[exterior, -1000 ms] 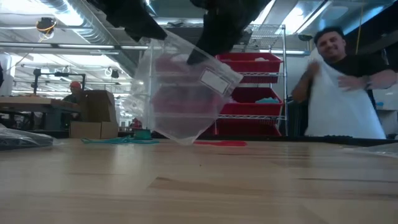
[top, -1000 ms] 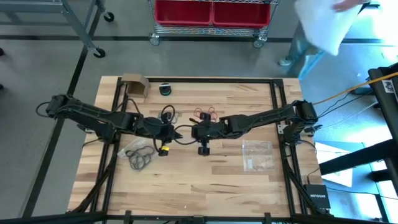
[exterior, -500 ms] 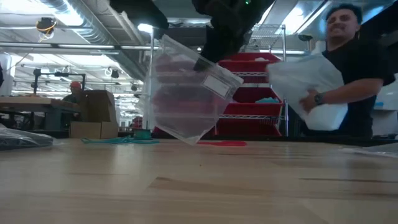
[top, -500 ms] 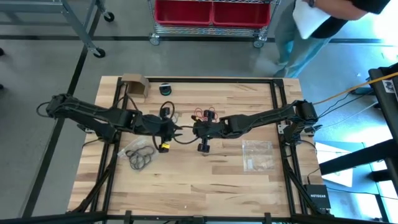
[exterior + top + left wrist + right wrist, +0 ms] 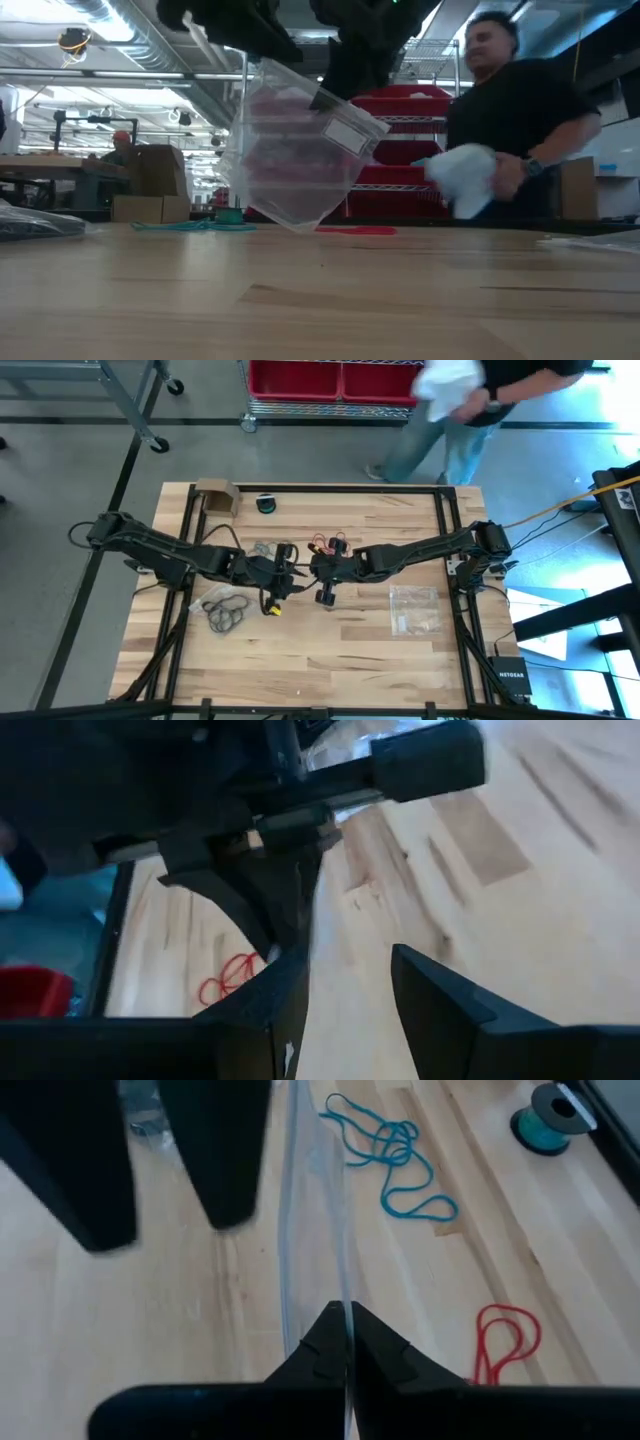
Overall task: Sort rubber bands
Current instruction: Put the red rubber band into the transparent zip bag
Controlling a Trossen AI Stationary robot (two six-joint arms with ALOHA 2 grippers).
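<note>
The right end effector (image 5: pixel 348 1342) is clamped tight on the rim of a clear zip bag (image 5: pixel 300 150), holding it hanging above the middle of the counter (image 5: pixel 330 650), so its mouth stays up where the other arm can reach it. The left end effector (image 5: pixel 345 980) sits right beside it, fingers parted with nothing between them; it looks like it is positioned at the bag's edge, either to spread the mouth or to take a fresh hold.

That hanging bag looks empty; the reddish blur seen through it is the red bins on the rack behind. The bag's lower corner hangs just above the wood in the low view.

The rubber bands are spread over the counter: a red cluster (image 5: pixel 328 543) just beyond the two end effectors, teal loops (image 5: pixel 395 1155) nearby on the wood, and the big black ones (image 5: pixel 226 612) on the near-left side by the left arm.

A second clear bag (image 5: pixel 414 610) lies flat on the right side, well apart from the action, contents unclear. A small cardboard box (image 5: pixel 214 497) and a teal spool (image 5: pixel 266 504) sit at the far edge. A person (image 5: pixel 520 130) passes behind the counter carrying something white.
</note>
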